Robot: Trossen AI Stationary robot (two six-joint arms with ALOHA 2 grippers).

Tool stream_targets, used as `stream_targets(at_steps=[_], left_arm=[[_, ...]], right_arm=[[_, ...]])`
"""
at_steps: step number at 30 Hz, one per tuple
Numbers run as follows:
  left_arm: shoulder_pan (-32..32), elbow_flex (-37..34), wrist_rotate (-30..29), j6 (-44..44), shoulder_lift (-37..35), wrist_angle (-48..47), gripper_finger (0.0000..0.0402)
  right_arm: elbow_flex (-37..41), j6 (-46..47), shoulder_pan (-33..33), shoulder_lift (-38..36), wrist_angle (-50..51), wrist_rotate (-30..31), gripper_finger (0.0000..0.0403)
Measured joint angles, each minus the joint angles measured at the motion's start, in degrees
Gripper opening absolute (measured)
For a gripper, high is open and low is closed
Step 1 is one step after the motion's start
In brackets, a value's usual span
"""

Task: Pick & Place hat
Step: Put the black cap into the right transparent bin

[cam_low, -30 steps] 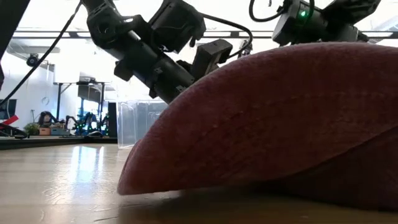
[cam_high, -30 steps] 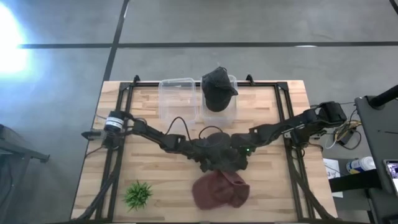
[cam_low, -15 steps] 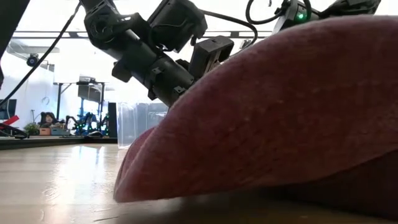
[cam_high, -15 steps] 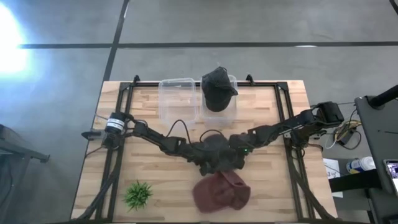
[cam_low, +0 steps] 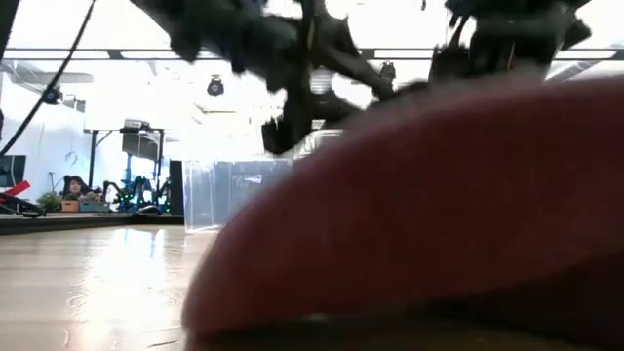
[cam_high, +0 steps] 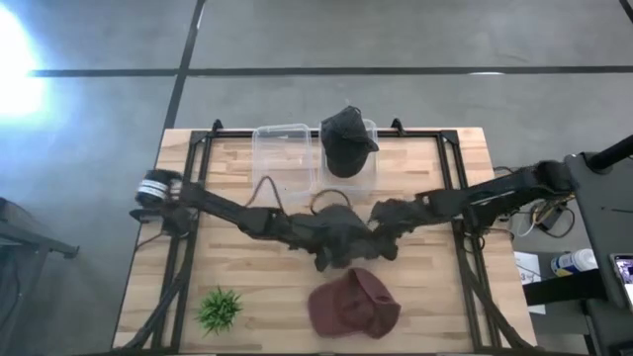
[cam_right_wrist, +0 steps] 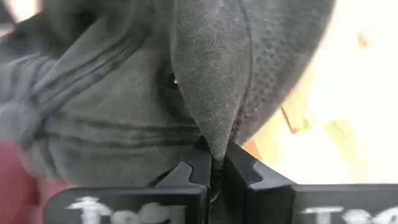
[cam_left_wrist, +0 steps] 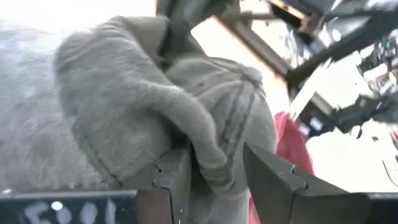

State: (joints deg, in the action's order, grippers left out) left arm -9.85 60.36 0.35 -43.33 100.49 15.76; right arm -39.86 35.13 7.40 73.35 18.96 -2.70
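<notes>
A dark grey hat (cam_high: 343, 229) hangs bunched between my two grippers over the middle of the table. My left gripper (cam_left_wrist: 214, 177) comes in from the table's left and my right gripper (cam_right_wrist: 216, 168) from the right; both are shut on the hat. A red hat (cam_high: 352, 305) lies flat on the table nearer the front edge and fills most of the low view (cam_low: 439, 214). Another dark hat (cam_high: 347, 140) rests in a clear container at the far edge. My left gripper has a thick fold of the grey hat's crown (cam_left_wrist: 208, 155) between its two fingers (cam_left_wrist: 177, 180). The rest of the hat bulges out beyond the fingers. My right gripper pinches a thin folded edge of the grey hat (cam_right_wrist: 214, 140) between its two fingers (cam_right_wrist: 196, 168), which stand nearly together. The cloth spreads out beyond the fingertips.
Two clear plastic containers (cam_high: 285, 156) stand side by side at the table's far edge. A small green plant (cam_high: 220, 309) sits at the near left. Black frame rails (cam_high: 190, 168) run along the table's sides.
Both grippers have moved a little toward the table's far edge and upward with the grey hat. They have drawn off the red hat, which now shows whole in the high view. The arms are blurred in the low view.
</notes>
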Motion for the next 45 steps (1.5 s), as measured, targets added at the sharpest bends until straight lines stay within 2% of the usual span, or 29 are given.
stream_targets(at_steps=[4,7,11,13,15,21,25,28,36,41,45], left_arm=[[-0.7,0.0,-7.4,0.2,-9.4,-2.7,0.0145],[-1.9,0.2,-16.5,3.2,-16.4,-2.7,0.0145],[-2.6,1.9,-33.2,13.8,-23.0,-2.6,0.0145],[-1.5,3.4,-38.4,19.4,-24.9,-2.3,0.0145],[0.4,5.2,-39.5,22.5,-25.7,-2.3,0.0145],[1.3,9.0,-39.4,22.9,-25.7,-6.0,0.0145],[0.0,8.7,-39.5,21.6,-25.0,-8.7,0.0145],[-1.2,8.7,-40.9,20.6,-24.6,-10.7,0.0145],[-3.5,8.5,-44.4,17.3,-24.6,-16.4,0.0145],[-4.6,7.7,-44.4,14.9,-24.6,-20.5,0.0145],[-5.1,6.9,-44.4,9.5,-24.6,-27.0,0.0145]], right_arm=[[-1.1,0.4,-0.3,-9.4,0.7,-0.4,0.001],[-3.5,0.4,-0.4,-14.3,0.5,2.1,0.0009],[-7.2,-1.9,-3.4,-15.6,0.7,9.4,0.0009],[-9.7,-3.6,-6.1,-14.2,0.9,12.9,0.0009],[-12.3,-6.4,-9.5,-12.2,0.9,16.0,0.0009],[-21.6,-15.3,-20.4,-4.6,4.2,24.8,0.0009],[-27.6,-18.1,-25.6,3.1,16.0,27.1,0.0009],[-29.9,-19.7,-26.3,9.1,22.1,27.0,0.0009],[-36.1,-17.3,-26.2,24.6,29.3,18.8,0.0009],[-40.2,-19.6,-26.3,29.9,32.1,15.3,0.0021],[-41.9,-19.5,-27.4,32.6,33.4,7.1,0.0027]])
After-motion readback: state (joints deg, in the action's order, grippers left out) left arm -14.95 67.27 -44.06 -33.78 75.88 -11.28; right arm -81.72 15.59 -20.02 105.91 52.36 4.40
